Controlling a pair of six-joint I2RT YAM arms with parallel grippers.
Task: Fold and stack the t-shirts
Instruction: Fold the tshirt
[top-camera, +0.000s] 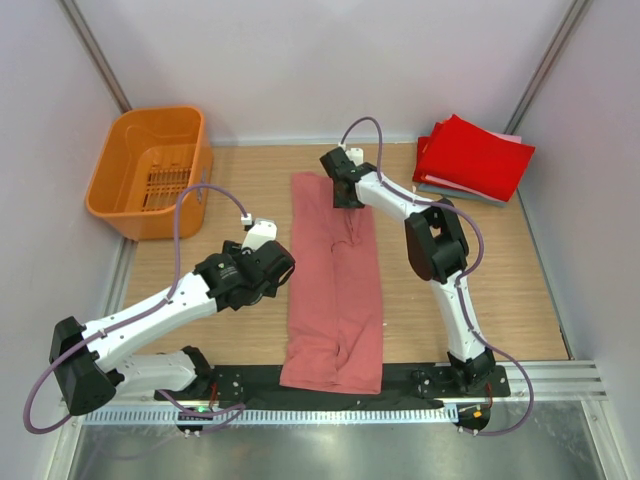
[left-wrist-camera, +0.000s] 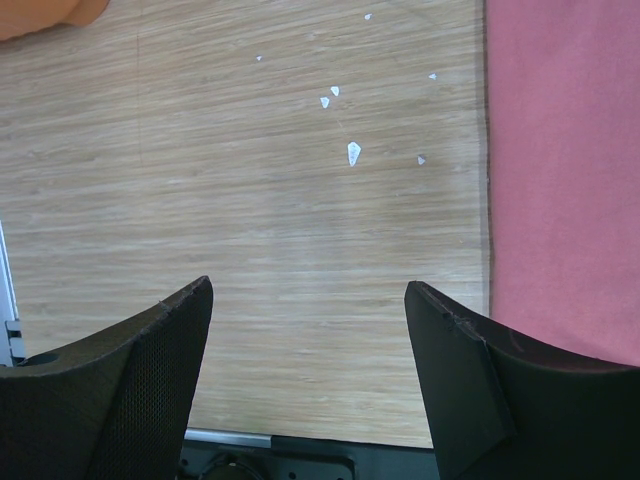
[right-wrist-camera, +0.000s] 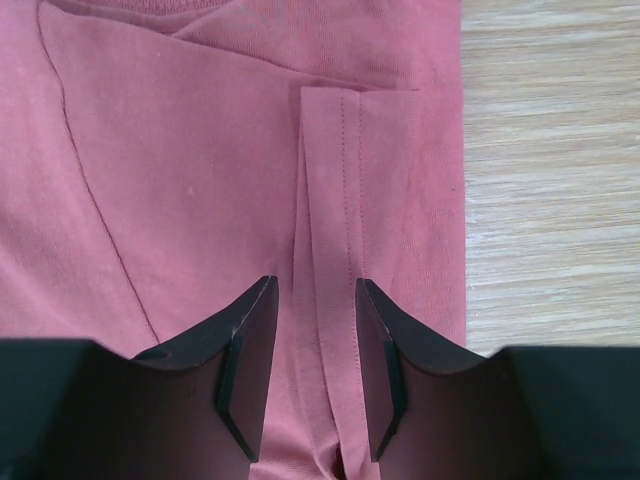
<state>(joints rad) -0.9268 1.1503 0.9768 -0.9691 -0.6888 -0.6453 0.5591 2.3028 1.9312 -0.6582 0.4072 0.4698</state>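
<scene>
The salmon-pink t-shirt (top-camera: 335, 290) lies folded lengthwise into a long strip down the middle of the table, both sides turned in. My right gripper (top-camera: 345, 192) hovers low over its far end; in the right wrist view the gripper (right-wrist-camera: 315, 283) is open, its jaws either side of a stitched sleeve hem on the pink cloth (right-wrist-camera: 180, 170). My left gripper (top-camera: 266, 246) is open and empty over bare wood just left of the strip; in the left wrist view (left-wrist-camera: 308, 283) the shirt's edge (left-wrist-camera: 560, 170) runs along the right. A red t-shirt (top-camera: 475, 155) tops a folded stack with thin grey and pale edges (top-camera: 440, 188) at the back right.
An orange slotted basket (top-camera: 150, 170) stands at the back left; its corner shows in the left wrist view (left-wrist-camera: 40, 15). Small white specks (left-wrist-camera: 353, 152) lie on the wooden table (left-wrist-camera: 250, 200). A metal rail (top-camera: 560, 375) runs along the near edge.
</scene>
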